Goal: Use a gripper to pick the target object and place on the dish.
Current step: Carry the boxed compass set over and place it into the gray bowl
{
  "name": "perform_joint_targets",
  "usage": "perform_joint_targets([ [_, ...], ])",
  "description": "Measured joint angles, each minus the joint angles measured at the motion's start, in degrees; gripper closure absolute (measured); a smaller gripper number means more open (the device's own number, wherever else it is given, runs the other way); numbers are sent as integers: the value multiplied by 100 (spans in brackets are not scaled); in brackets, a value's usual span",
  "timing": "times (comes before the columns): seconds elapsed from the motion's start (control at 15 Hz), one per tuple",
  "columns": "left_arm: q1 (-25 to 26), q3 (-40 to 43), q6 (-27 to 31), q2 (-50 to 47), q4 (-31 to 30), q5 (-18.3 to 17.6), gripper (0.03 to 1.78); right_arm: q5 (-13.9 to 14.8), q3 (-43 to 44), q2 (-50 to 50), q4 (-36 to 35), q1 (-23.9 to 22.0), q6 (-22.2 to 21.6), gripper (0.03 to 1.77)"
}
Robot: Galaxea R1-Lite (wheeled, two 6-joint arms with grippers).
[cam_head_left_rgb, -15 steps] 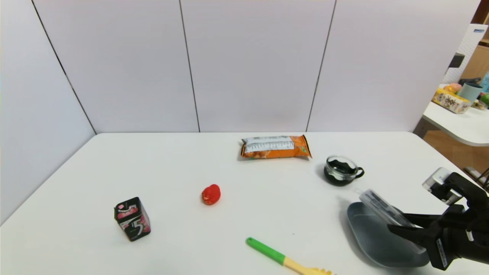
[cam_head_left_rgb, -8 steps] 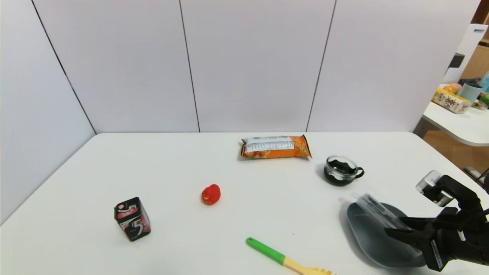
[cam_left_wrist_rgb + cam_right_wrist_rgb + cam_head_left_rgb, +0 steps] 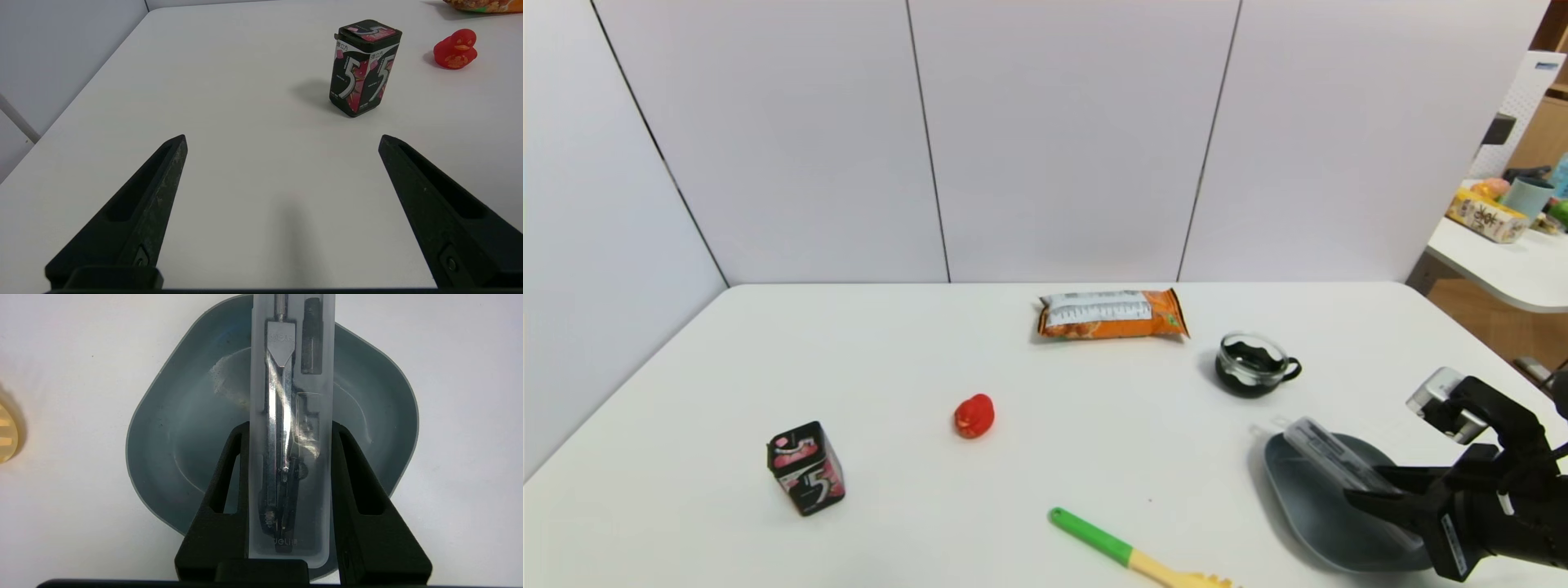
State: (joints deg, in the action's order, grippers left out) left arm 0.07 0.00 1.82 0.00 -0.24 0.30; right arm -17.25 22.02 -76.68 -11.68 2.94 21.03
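Right gripper (image 3: 290, 424), closed on both long sides of the clear case (image 3: 291, 428), whose long axis spans the dish (image 3: 184, 416) beneath; left gripper (image 3: 282, 136), open and empty, parked over the table (image 3: 245, 102).

Black glass cup with handle (image 3: 1252, 365) near far rim of my grey-blue rounded plate (image 3: 1347, 506) — obstacle on that side. Green-and-yellow slotted utensil (image 3: 1131, 554) lies flat left of plate, bare white tabletop (image 3: 1127, 441) between. Wide free lane runs from there leftward to small red rubber duck (image 3: 974, 416); beyond it, upright black-and-pink gum box (image 3: 807, 468) blocks. Orange-and-white snack bag (image 3: 1112, 315) lies at far edge — open strip between bag and duck.
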Motion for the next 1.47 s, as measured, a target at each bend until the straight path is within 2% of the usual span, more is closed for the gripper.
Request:
perform_joint_targets([
  [1.47,0,0,2,0,0,0,12,22,-165,319,-24,-16,155,124],
])
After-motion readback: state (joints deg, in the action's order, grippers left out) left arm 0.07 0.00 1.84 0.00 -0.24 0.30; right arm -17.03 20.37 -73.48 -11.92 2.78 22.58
